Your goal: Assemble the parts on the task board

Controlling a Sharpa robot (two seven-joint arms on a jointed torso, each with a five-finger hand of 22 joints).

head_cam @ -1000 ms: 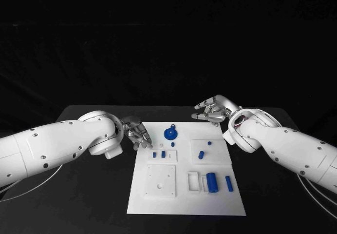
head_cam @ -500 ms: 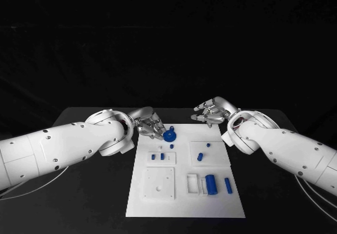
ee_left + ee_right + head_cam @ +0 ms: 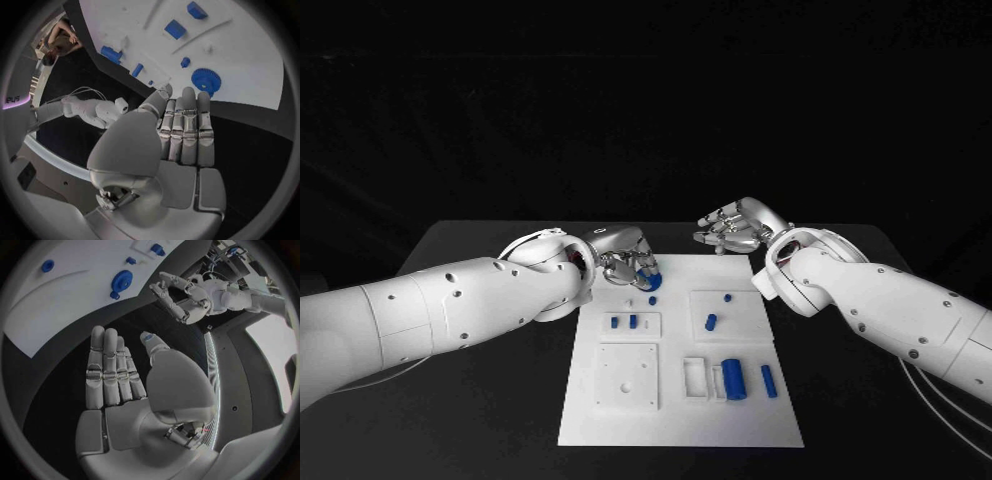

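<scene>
At the task board's far end: blue gear, left hand arriving over it.

Head view: task board (image 3: 678,420), white plate at the table's middle; blue gear (image 3: 651,279) near its far edge, partly covered by the left hand (image 3: 625,262); whether the fingers touch the gear cannot be told. Right hand (image 3: 736,225) hovers beyond the board's far right corner, fingers apart, holding nothing.
Left wrist view: left hand (image 3: 178,135) fingers straight, side by side, empty; blue gear (image 3: 204,80) just past the fingertips, lying flat on the board.
Right wrist view: right hand (image 3: 125,377) spread flat, well apart from the gear (image 3: 122,279).
Handling, judged: gear likely light, rigid plastic; toothed rim offers grip, so pinch across the rim.
</scene>
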